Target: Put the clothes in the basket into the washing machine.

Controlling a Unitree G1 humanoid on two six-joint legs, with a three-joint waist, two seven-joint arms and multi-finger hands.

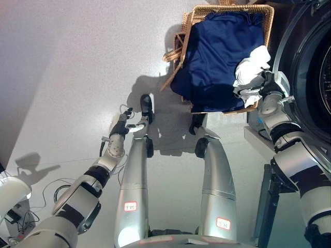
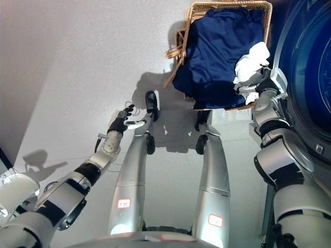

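Note:
A wicker basket [image 1: 189, 23] stands on the floor ahead, filled with a dark blue cloth [image 1: 222, 51]. A bunched white cloth [image 1: 252, 64] lies at the basket's right edge. My right hand [image 1: 265, 87] is at that edge, with its fingers open against the white cloth. The washing machine [image 1: 313, 67] stands directly right of the basket, with its round front opening facing the basket. My left hand [image 1: 122, 125] hangs out over the bare floor at the left, fingers relaxed and empty; it also shows in the right eye view [image 2: 119, 122].
The basket's loose handle [image 1: 173, 54] sticks out on its left side. Grey floor spreads to the left and behind the basket. Some wires [image 1: 51, 188] lie on the floor at the lower left.

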